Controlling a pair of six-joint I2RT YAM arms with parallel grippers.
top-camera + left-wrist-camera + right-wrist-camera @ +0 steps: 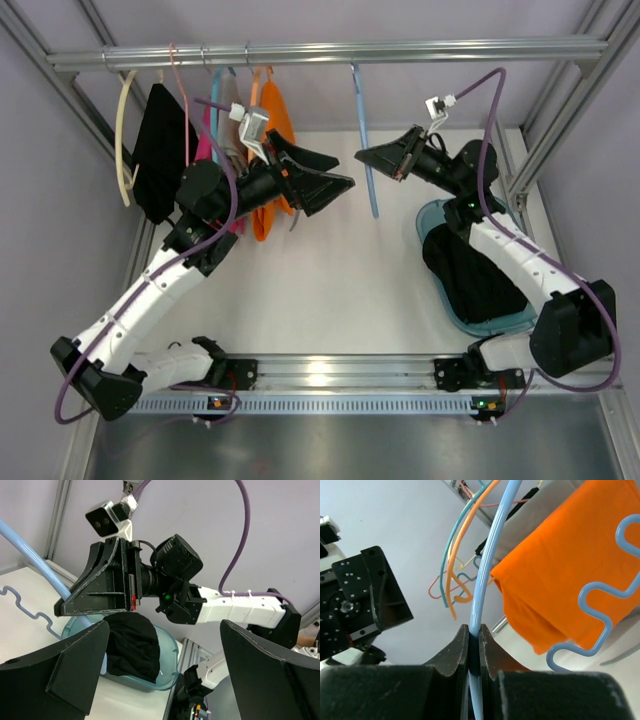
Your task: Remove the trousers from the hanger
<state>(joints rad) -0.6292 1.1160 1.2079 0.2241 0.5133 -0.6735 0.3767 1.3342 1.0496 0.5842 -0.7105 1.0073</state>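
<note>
Black trousers hang on a cream hanger at the rail's left end. Orange trousers hang further right on an orange hanger and also show in the right wrist view. My left gripper is open and empty, just right of the orange trousers; its view looks across at the right arm. My right gripper is shut on the bare light blue hanger, which hangs from the rail. In the right wrist view the jaws pinch the blue hanger's rod.
A light blue bin at the right holds a black cloth; both show in the left wrist view, bin and cloth. Pink and teal hangers hang between the trousers. Frame posts stand at both sides.
</note>
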